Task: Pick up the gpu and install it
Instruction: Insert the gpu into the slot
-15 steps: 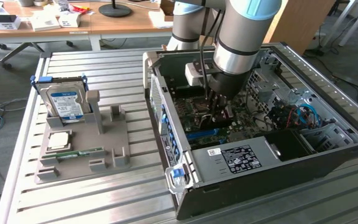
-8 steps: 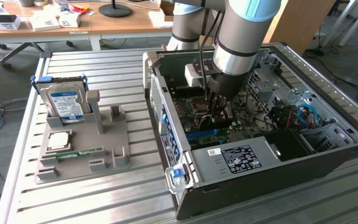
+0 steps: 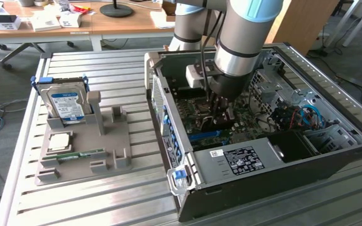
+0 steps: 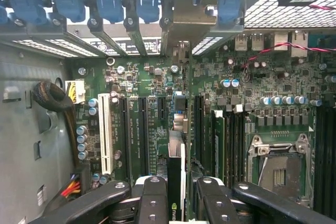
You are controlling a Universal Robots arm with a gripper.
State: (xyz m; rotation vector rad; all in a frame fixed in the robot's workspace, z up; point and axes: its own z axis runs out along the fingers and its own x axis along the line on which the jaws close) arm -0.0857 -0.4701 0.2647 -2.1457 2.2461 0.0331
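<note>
The pick-up looks done and the installing is under way. On the slatted aluminium bench [image 3: 105, 202] lies the open black desktop computer case [image 3: 275, 188]. The grey and light-blue robot arm [image 3: 244, 37] reaches down into it.

On the exterior view's left, the grey moulded parts holder [image 3: 105, 141] carries the silver hard drive with a blue label [image 3: 68, 103] and the small green memory stick [image 3: 80, 154]. No dark card stands there.

Inside the case, the black-fingered tool [image 3: 222, 115] hangs low over the green motherboard [image 4: 152, 82]. In the wrist view the tool [image 4: 178, 184] is clamped on the thin dark grey-black gpu [image 4: 176, 166], one finger on each face.

The gpu stands on edge among the long black expansion slots. It points toward the dull metal bracket [image 4: 186, 22] at the rear wall, under the row of blue card latches [image 4: 110, 6]. I cannot tell whether its lower edge is fully seated, so pressing home and letting go appear to remain.

The gpu looks like a narrow sliver seen edge-on, with a pale strip along one side and a small green-and-white logo near the fingers.
</note>
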